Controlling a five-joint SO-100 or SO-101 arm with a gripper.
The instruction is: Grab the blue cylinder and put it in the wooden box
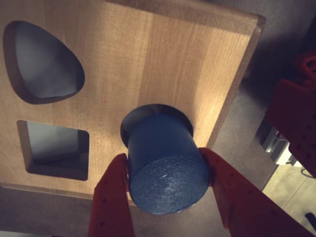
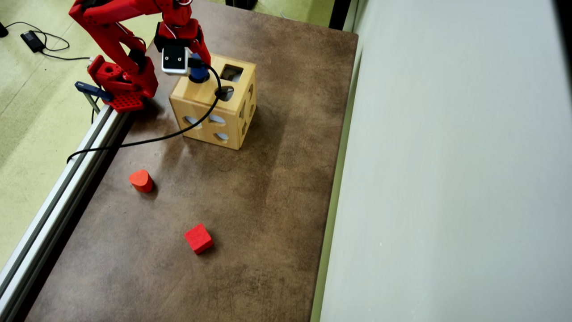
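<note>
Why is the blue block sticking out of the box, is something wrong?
Nothing looks broken or spilled. The blue block is partway into the round hole on top of the wooden box, with the tool shut on it. A red cube and an orange-red block sit on the table, apart from the box.

An orange-red rounded block [image 2: 141, 180] and red cube [image 2: 198, 238] lie well apart.
</note>
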